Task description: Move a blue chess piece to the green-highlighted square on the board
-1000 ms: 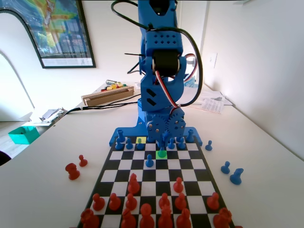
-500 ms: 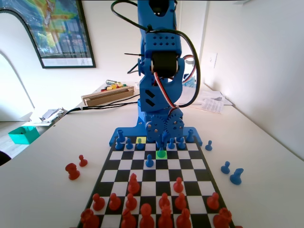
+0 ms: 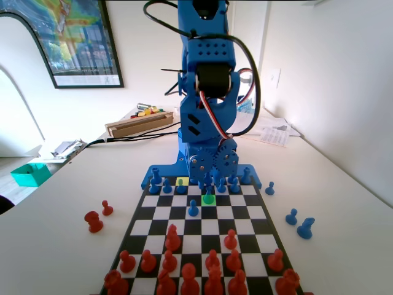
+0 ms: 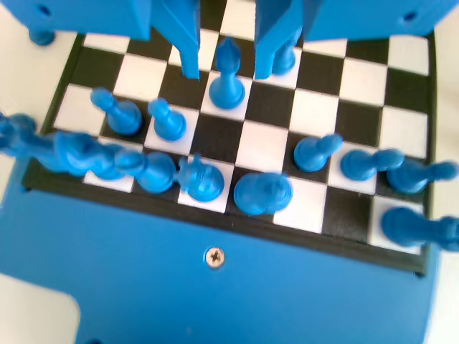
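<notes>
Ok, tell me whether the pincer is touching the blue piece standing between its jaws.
Apart. In the wrist view the pincer is open, and the blue chess piece stands between its jaws with board showing on both sides.

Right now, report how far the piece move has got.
Done: a blue piece stands on the green square. In hand: the end effector hangs just above it, and the wrist view shows the jaws open on either side of the piece, not touching it. Left: lift the end effector clear of the board.
</notes>
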{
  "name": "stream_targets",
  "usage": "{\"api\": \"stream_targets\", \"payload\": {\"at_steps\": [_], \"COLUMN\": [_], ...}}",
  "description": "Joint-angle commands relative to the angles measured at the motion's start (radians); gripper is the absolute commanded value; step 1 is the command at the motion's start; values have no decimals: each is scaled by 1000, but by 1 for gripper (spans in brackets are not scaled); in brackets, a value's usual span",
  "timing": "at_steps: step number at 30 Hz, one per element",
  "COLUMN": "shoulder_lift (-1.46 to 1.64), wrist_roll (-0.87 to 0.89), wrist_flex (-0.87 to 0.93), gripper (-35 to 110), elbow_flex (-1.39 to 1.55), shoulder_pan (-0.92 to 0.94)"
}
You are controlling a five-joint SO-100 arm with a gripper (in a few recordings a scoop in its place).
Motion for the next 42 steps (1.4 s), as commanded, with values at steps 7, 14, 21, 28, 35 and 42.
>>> {"api": "stream_targets", "payload": {"at_steps": [7,14,21,28,35,42], "shoulder_lift": [198,351,634,834,1000,1198], "wrist_roll": [-31,-44,-67,-26,-8,-25], "wrist_flex": [310,540,698,857,953,936], "gripper": [9,3,3,3,3,3], "elbow_flex": [-252,-382,-428,-509,-537,-388], "shoulder_pan": [12,32,63,87,100,98]}}
